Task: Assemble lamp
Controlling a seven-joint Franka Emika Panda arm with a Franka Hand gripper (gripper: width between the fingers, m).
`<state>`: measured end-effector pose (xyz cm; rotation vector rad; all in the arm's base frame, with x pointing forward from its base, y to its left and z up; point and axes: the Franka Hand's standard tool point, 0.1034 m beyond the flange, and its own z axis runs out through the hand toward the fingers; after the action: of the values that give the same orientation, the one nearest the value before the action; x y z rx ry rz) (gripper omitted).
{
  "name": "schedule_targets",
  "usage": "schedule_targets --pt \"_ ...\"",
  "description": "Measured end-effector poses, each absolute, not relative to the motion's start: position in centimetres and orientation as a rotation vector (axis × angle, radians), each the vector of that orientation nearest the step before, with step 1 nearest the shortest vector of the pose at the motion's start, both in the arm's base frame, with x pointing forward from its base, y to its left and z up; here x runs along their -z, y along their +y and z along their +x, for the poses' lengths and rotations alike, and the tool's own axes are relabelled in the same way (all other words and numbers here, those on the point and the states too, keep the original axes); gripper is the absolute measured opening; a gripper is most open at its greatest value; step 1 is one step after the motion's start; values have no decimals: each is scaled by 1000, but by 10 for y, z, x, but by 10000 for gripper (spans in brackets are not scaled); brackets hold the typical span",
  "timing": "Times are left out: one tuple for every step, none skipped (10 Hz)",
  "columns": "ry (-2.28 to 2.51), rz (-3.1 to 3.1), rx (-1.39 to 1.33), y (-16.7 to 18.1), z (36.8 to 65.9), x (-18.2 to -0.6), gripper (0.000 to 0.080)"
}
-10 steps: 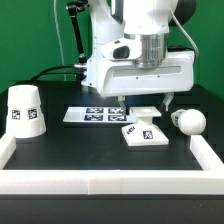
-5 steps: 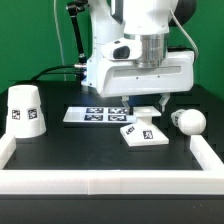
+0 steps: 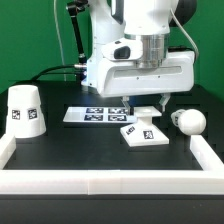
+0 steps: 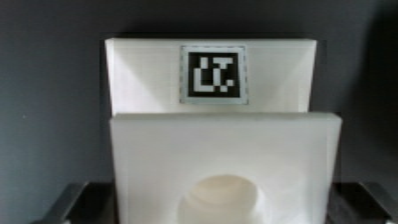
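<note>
The lamp's square base point(image 3: 146, 134), with a neck and a raised top plate, lies on the black table right of centre, a tag on its sloping side. In the wrist view the base point(image 4: 214, 130) fills the picture, with its tag and round socket showing. My gripper point(image 3: 143, 108) hangs low over the base's far edge, partly closed, with a finger on each side of it; in the wrist view the gripper point(image 4: 221, 208) has dark fingertips point(image 4: 68, 205) against the base's sides, touching. The round bulb point(image 3: 189, 121) lies on its side at the exterior view's right. The tapered shade point(image 3: 25, 110) stands at the exterior view's left.
The marker board point(image 3: 93, 114) lies flat behind the base, partly under the arm. A raised white wall point(image 3: 110, 181) borders the table at the front and both sides. Black table surface lies open between the shade and the base.
</note>
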<state>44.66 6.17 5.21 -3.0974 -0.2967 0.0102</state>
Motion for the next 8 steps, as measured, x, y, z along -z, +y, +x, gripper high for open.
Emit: schedule_targets --pt "-241 -3100 1 66 456 -52 537" --pt "-193 -3100 21 71 469 -52 537" --pt "-185 -3096 38 73 482 -53 537" --pt "-173 -3093 52 75 497 -53 537" --pt "-154 -3090 74 76 511 -53 537" --pt "-135 -3088 93 79 521 -53 537" --pt "-129 -3083 120 83 534 -53 537" --pt "-128 -3079 143 85 546 -54 537"
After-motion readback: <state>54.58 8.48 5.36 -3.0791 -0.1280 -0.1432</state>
